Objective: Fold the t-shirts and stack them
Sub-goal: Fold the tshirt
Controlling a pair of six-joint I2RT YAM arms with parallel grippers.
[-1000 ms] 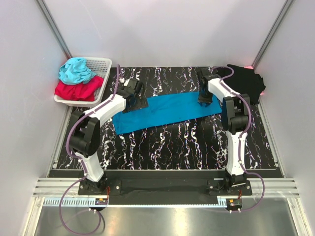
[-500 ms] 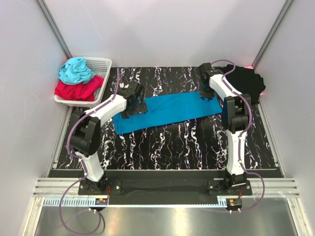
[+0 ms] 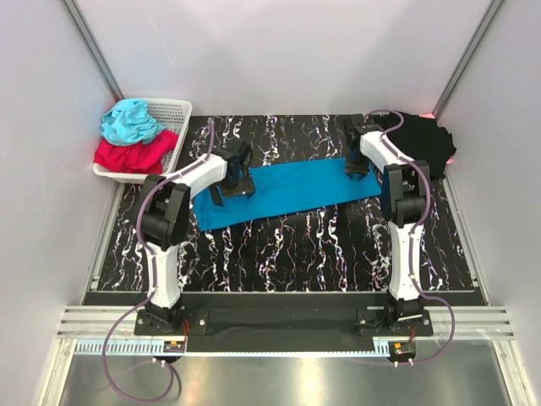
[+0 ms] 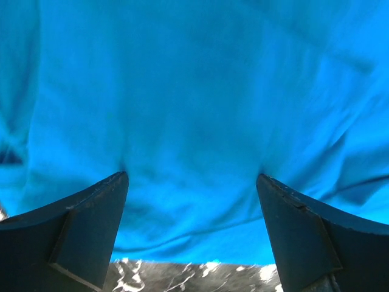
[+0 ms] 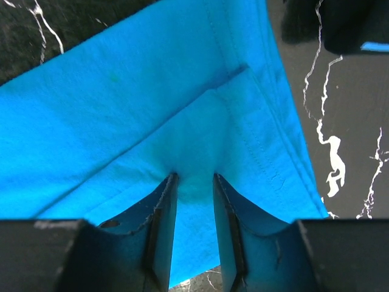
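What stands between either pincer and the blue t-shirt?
Nothing visible. The left pincer, open, has both tips on the blue t-shirt; the right pincer rests part open on the cloth.

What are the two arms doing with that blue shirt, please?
The blue t-shirt lies as a long folded strip across the table. The right tool rests part open on the cloth at its right end; the left tool is wide open, fingers pressing down on its left end. A black t-shirt lies at the far right corner, and a basket of other clothes stands far left.
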